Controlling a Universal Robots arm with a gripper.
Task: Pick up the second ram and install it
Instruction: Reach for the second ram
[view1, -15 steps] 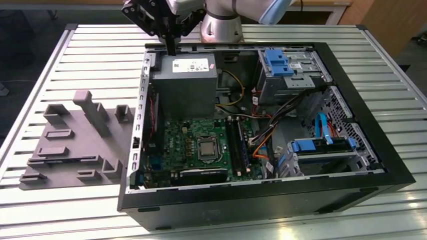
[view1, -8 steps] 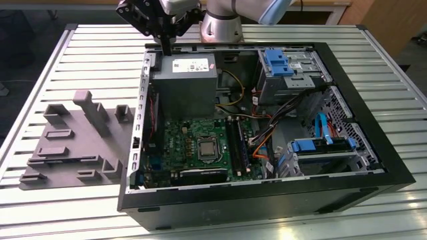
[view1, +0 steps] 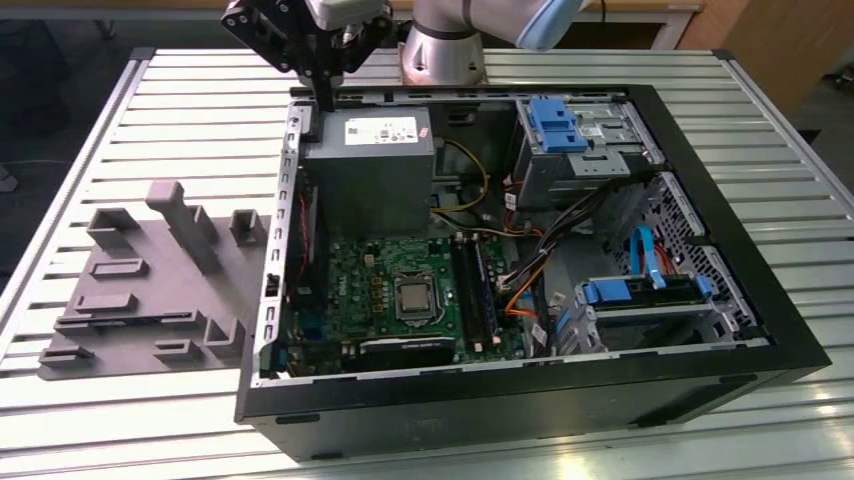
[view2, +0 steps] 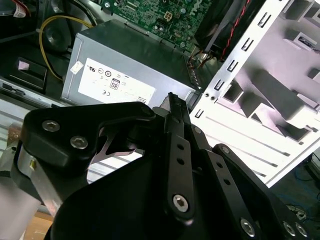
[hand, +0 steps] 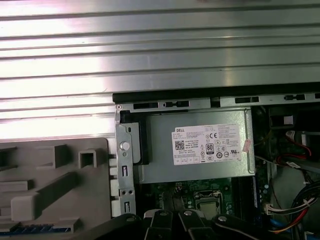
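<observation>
My gripper (view1: 324, 104) hangs high over the far corner of the open computer case (view1: 747, 330), on the exterior view's left, above the grey power supply (view1: 376, 170). In the second wrist view its black fingers meet in a point, so the gripper (view2: 172, 98) is shut, and nothing shows between them. A thin bluish strip (hand: 35, 229) lies in the grey moulded tray (hand: 65, 200). I cannot tell whether that strip is the second ram. The black slot rails (view1: 470, 285) run along the green motherboard (view1: 380, 275), far below the gripper.
The tray (view1: 80, 355) with its raised blocks sits on the slatted table (view1: 187, 110), on the exterior view's left beside the case. Blue drive brackets (view1: 554, 122), orange and black cables (view1: 527, 285) and the case's metal wall (view1: 283, 220) crowd the inside. The arm's base (view1: 443, 50) stands behind the case.
</observation>
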